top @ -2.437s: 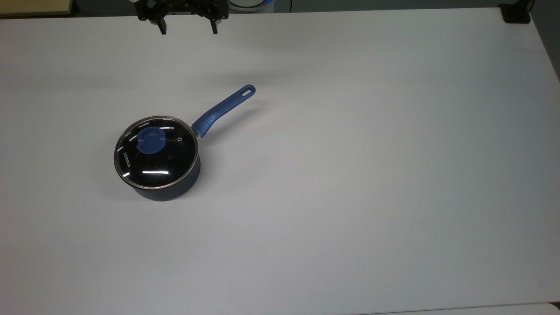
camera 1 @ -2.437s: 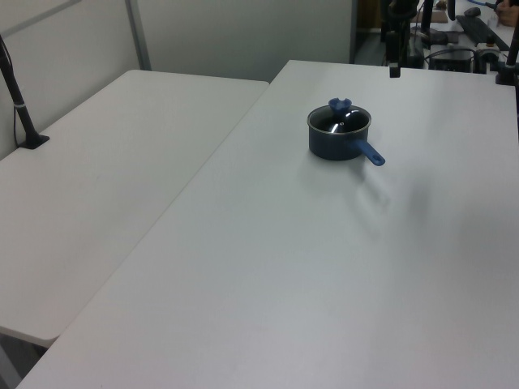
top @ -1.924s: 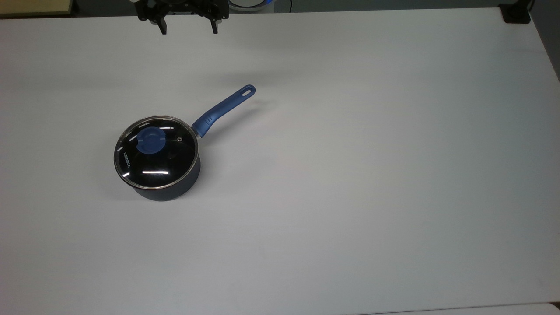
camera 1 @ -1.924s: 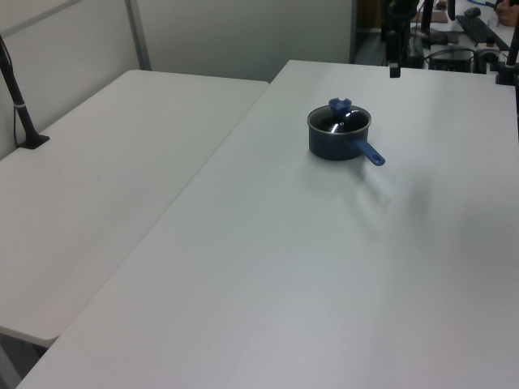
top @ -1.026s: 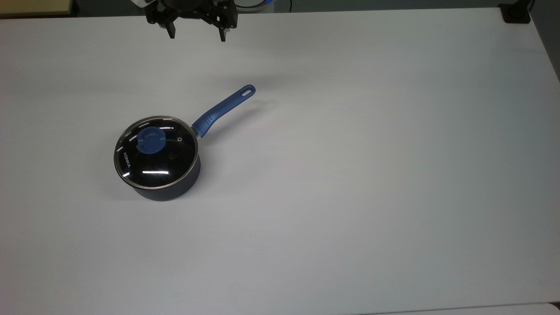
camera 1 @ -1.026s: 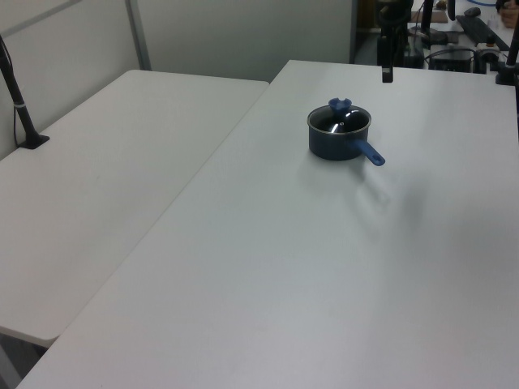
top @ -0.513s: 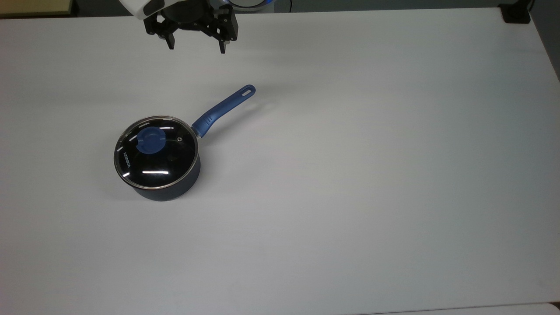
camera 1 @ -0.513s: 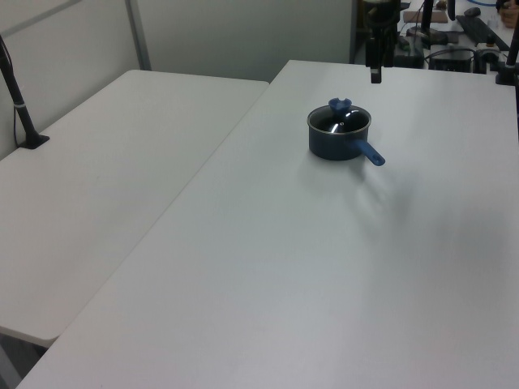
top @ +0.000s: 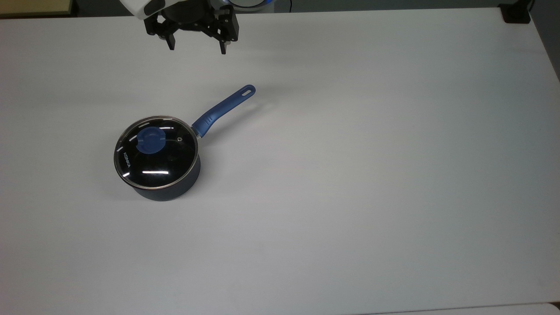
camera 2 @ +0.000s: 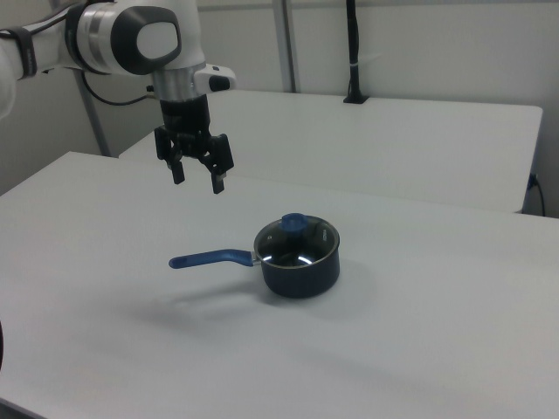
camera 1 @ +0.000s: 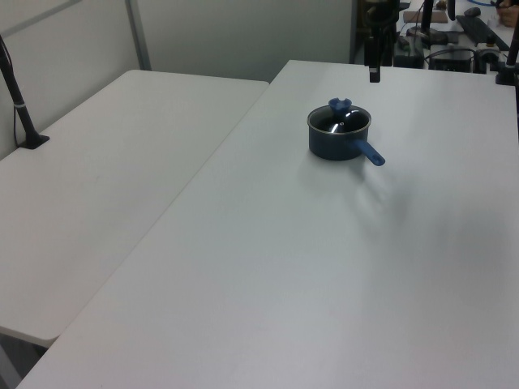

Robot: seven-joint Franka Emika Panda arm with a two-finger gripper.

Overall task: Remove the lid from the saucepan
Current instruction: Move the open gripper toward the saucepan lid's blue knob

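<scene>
1. The gripper point(top: 197, 47) hangs with its fingers spread wide, holding nothing, well above the white table point(top: 350, 175).
2. The saucepan point(top: 164, 188) stands below the gripper and toward the top view's bottom, well apart; the lid point(top: 155, 164) is seated on its rim.
3. The approach should centre the fingers over the blue knob point(top: 151, 141), descend straight, and close on the knob alone.
4. The handle point(top: 223, 108) lies to the right of the line from gripper to knob in the top view; the descent should keep clear of it.
5. Nothing else obstructs the path.
</scene>
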